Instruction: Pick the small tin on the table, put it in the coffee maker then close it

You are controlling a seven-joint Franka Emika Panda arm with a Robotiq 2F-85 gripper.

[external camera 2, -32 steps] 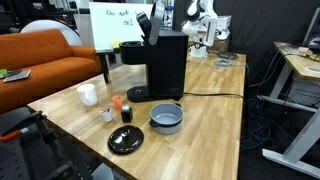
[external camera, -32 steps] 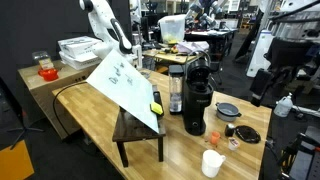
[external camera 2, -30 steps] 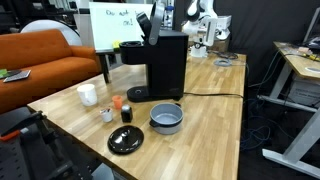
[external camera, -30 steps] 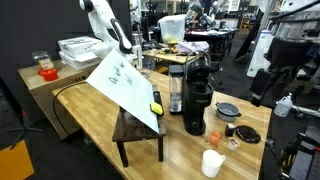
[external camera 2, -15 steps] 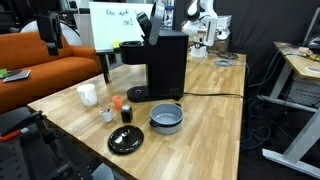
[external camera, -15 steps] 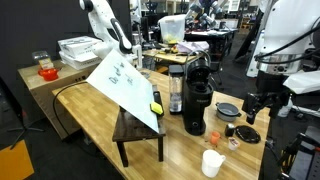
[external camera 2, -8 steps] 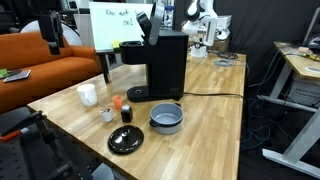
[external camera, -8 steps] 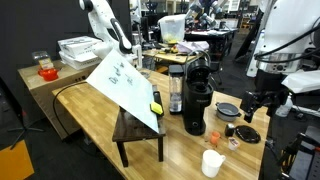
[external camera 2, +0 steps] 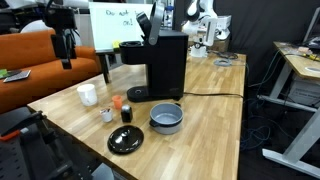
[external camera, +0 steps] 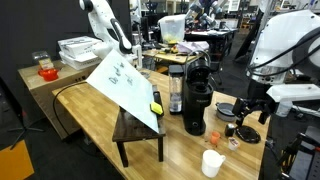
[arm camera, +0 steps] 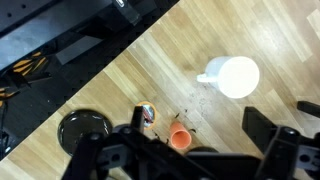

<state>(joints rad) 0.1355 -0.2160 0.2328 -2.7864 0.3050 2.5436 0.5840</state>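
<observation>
Claw (external camera: 248,113), wide and empty, above the counter (external camera 2: 215,120); picking, loading the coffee maker (external camera 2: 165,65) and closing all remain

The table (external camera 2: 212,128) bears the coffee maker (external camera 2: 160,62), grey bowl (external camera 2: 166,119), black plate (external camera 2: 125,141) and white cup (external camera 2: 88,95).

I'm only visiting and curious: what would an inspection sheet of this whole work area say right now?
Surface: light wooden table, a few dark specks on it.
Job's things: black coffee maker upright; small tin on the table, untouched.
Clutter: white cup, grey bowl, black disc, clear jar.
Tool: open, empty, hovering high by the table's edge.
Cables: black cord across the table.
Surroundings: orange sofa, stool.
</observation>
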